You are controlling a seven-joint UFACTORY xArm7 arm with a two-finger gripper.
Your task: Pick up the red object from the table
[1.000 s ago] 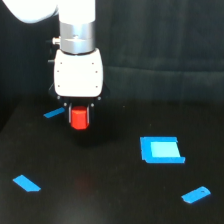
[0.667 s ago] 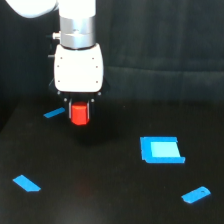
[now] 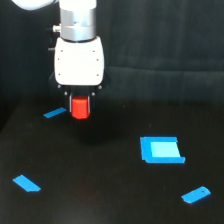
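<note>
- The bench (image 3: 100, 200) is a flat, matte black surface filling the lower part of the exterior view, with a dark backdrop behind its far edge.
- The white arm (image 3: 79, 55) comes down from the top of the view over the bench's far left part, a grey cylinder section above a rounded white housing.
- The claw (image 3: 80, 107) hangs below that housing, its jaws closed against the two sides of the red object (image 3: 80, 108). The dark fingers show on both sides of the block, with only the narrow gap it fills between them.
- The red object, a small red-orange block, is held upright in the claw and appears raised clear of the bench, above the far left area.
- A blue square piece (image 3: 161, 150) lies flat toward the bench's right side, well apart from the claw.
- A blue strip (image 3: 27, 183) lies near the left edge, toward the near side.
- A blue rounded tab (image 3: 196, 194) lies near the near right corner.
- A thin blue sliver (image 3: 54, 113) lies just beside the claw, toward the left edge.
</note>
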